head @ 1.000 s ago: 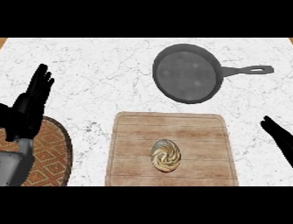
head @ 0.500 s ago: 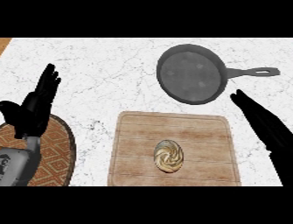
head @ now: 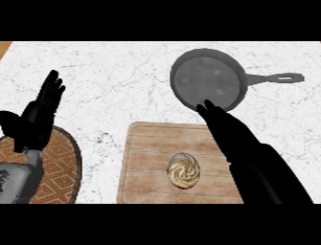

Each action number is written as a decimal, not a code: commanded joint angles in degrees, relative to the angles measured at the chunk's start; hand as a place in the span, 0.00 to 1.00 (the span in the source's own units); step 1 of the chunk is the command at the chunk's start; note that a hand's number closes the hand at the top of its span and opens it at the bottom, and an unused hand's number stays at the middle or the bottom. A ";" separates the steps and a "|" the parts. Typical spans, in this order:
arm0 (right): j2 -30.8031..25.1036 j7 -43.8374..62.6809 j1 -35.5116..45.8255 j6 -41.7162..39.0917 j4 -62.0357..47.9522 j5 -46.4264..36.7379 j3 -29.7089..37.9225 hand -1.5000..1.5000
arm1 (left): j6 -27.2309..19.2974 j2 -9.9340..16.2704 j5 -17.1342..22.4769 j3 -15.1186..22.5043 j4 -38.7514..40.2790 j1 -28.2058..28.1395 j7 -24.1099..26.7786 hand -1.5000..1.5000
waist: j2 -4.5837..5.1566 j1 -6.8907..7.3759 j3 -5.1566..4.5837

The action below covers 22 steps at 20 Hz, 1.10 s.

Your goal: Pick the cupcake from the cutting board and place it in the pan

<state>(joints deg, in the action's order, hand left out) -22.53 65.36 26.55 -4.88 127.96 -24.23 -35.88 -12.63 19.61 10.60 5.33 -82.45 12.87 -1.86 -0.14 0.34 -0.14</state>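
A cupcake [head: 183, 170] with swirled cream and brown frosting sits on the wooden cutting board [head: 145, 167], in its lower middle. A dark grey pan [head: 207, 81] lies on the marble counter beyond the board, its handle pointing right. My right hand [head: 230, 131] is open, fingers straight, stretched over the board's right side with its tips near the pan's near rim; it hangs just right of the cupcake, apart from it. My left hand [head: 34, 119] is open, fingers up, resting at the left.
A round woven mat [head: 57, 167] with a red diamond pattern lies at the lower left under my left forearm. Wooden strips edge the white marble counter [head: 113, 76] at the top corners.
My right hand has swept in from the right edge leftward and forward, over the cutting board's right side. The left hand shifted slightly right. The cupcake stays put.
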 commanded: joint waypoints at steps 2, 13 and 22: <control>4.68 11.03 1.34 -2.44 -2.77 -3.64 -1.36 0.00 | 0.28 0.62 -0.19 -1.03 -2.32 -1.28 -1.15 0.50 | -0.09 -0.14 0.07; 3.24 2.16 -8.19 -6.46 -6.03 -2.59 2.49 0.00 | 1.80 0.54 -1.05 -3.05 -0.50 1.41 -2.43 0.50 | 0.08 -0.49 0.14; 8.35 1.12 -8.59 -10.23 -10.00 -5.44 -0.07 0.00 | 0.59 -2.48 -3.85 -2.53 -3.18 -0.29 -2.91 0.50 | 0.03 -0.31 0.13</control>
<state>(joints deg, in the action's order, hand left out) -14.60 61.57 18.83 -10.58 117.26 -28.83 -35.55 -11.18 17.60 8.24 2.45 -83.02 13.04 -3.06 -0.06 0.04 -0.02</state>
